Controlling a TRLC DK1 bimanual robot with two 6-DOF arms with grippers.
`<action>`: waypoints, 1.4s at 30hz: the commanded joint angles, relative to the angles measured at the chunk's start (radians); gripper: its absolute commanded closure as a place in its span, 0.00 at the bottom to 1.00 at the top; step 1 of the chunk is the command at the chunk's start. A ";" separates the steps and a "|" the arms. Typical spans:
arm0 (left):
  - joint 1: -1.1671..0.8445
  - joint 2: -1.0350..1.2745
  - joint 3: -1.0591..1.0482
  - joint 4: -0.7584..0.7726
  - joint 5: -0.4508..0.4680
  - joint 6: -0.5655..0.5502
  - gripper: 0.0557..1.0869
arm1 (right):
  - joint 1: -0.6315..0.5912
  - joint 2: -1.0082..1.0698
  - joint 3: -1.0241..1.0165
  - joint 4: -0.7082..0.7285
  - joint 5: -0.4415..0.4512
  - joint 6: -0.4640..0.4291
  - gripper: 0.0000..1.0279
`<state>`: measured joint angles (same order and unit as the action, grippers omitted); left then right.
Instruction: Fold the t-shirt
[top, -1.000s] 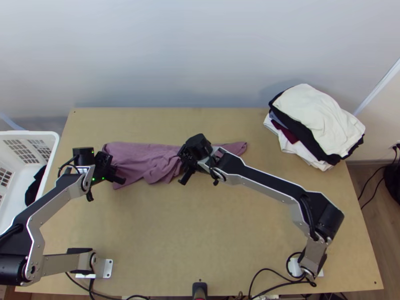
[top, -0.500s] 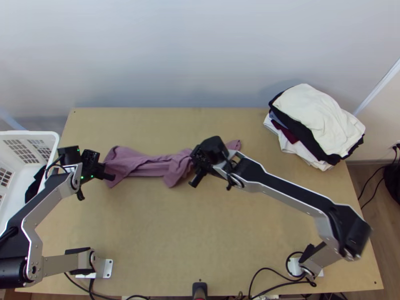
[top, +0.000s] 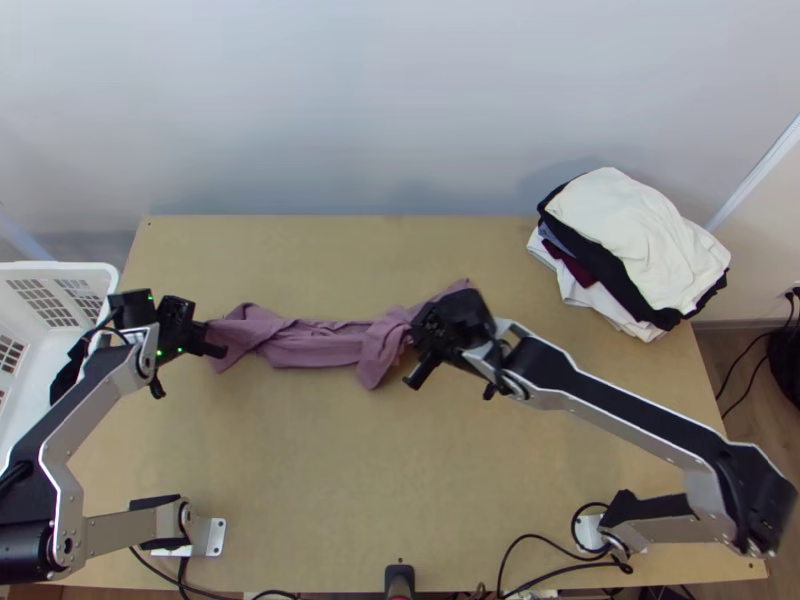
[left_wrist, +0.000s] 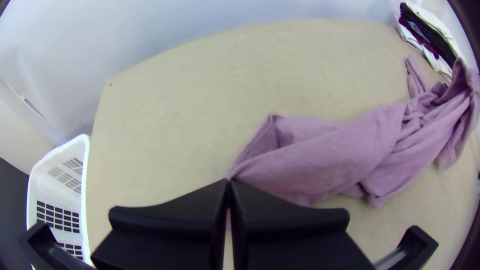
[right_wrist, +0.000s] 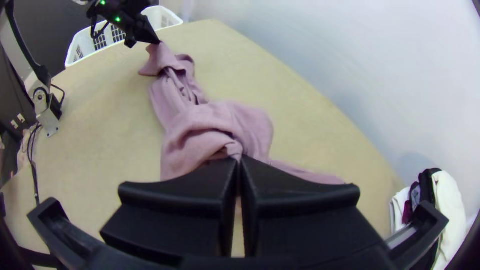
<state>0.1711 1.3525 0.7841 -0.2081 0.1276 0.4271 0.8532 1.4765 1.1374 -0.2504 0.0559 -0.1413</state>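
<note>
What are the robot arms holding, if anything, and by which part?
The purple T-shirt: the left gripper pinches the tip of one end, the right gripper a bunched part towards the other end.

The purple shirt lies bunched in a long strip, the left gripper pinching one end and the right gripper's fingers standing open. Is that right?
Not quite. The right gripper is not open: the right wrist view shows its fingers closed on the purple shirt. The rest holds: a bunched strip, with the left gripper pinching one end.

The light wooden table (top: 330, 460) carries a bunched mauve t-shirt (top: 318, 348) and, at one corner, piled clothes (top: 635, 240).
</note>
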 joint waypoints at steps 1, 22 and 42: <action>0.024 -0.004 0.090 -0.043 0.027 -0.034 0.97 | -0.029 -0.091 -0.007 0.026 0.009 0.012 0.97; 0.057 -0.177 0.698 -0.412 0.139 -0.484 0.97 | -0.180 -0.363 0.099 0.132 0.024 -0.004 0.97; 0.038 -0.650 0.552 -0.485 0.175 -0.657 0.97 | -0.154 -0.891 -0.014 -0.009 0.028 0.022 0.97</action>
<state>0.2157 0.7650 1.4185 -0.6872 0.3218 -0.1764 0.7002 0.6449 1.1484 -0.2165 0.0628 -0.1379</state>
